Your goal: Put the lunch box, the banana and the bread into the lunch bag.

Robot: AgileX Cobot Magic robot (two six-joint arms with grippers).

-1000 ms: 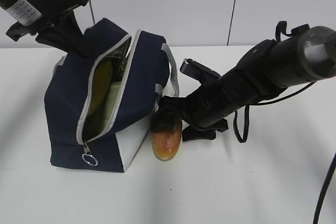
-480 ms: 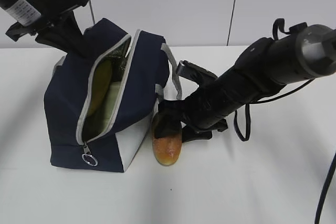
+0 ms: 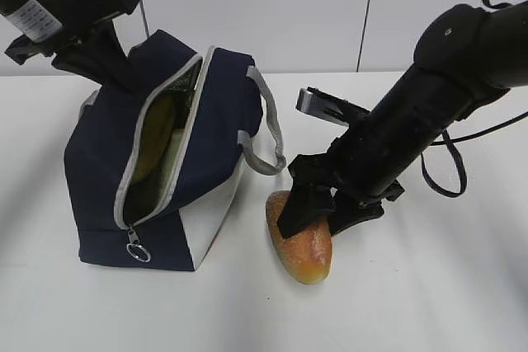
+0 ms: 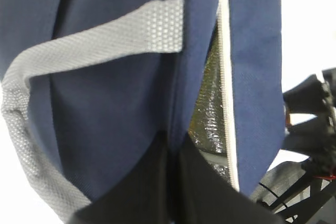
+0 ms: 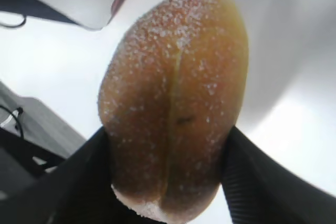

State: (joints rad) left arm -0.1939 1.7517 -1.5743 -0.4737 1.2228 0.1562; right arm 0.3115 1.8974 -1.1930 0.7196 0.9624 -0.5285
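With a yellow banana (image 3: 155,147) and pale-green lid showing inside the unzipped navy fabric lunch bag (image 3: 103,162), which our left end effector (image 3: 107,68) pinches at the rim, we have only the golden-brown oval bread roll (image 3: 301,241) left, clamped in our right end effector (image 3: 318,212).

Bread (image 3: 300,241) pulled away from bag (image 3: 107,162)

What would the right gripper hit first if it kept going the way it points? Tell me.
The right gripper is shut on the bread and points down toward the near table edge. Going on, the bread's tip would likely meet the table first; whether they already touch is unclear.
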